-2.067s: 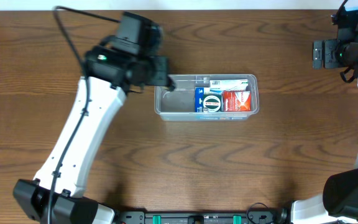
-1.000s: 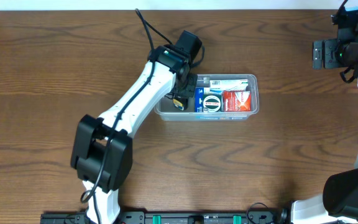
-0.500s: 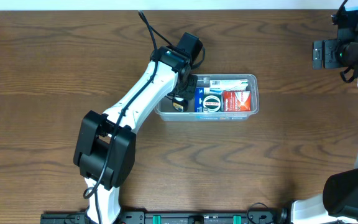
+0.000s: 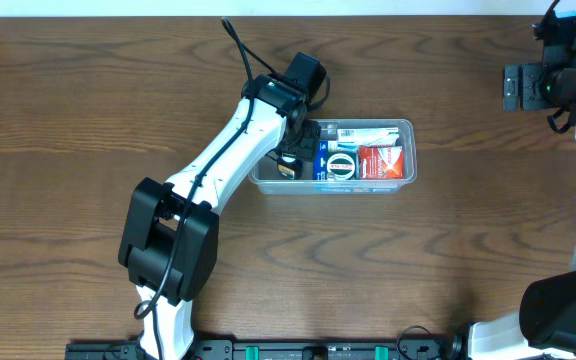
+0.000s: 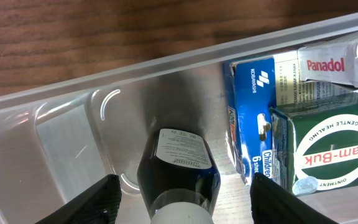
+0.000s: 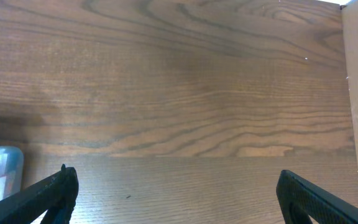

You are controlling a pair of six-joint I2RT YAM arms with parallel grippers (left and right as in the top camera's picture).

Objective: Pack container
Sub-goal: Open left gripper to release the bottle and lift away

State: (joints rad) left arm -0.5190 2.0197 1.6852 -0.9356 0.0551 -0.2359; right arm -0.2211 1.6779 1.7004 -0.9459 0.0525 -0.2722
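Left tool [image 5: 185, 190] spread astride dark white-capped bottle [image 5: 179, 158], lying in only free end of clear plastic tub [image 5: 166, 59]; right tool [image 6: 179, 193] spread, idle.

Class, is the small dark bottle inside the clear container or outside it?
Inside. The dark bottle sits between the walls of the container, beside the blue box.

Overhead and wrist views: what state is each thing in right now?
Container, lidless, partly filled.
Bottle, inside the container, not gripped.
Blue box, packed in the container.
Green box, packed beside the blue box.
Left gripper, jaws open either side of the bottle.
Right gripper, jaws open, empty.
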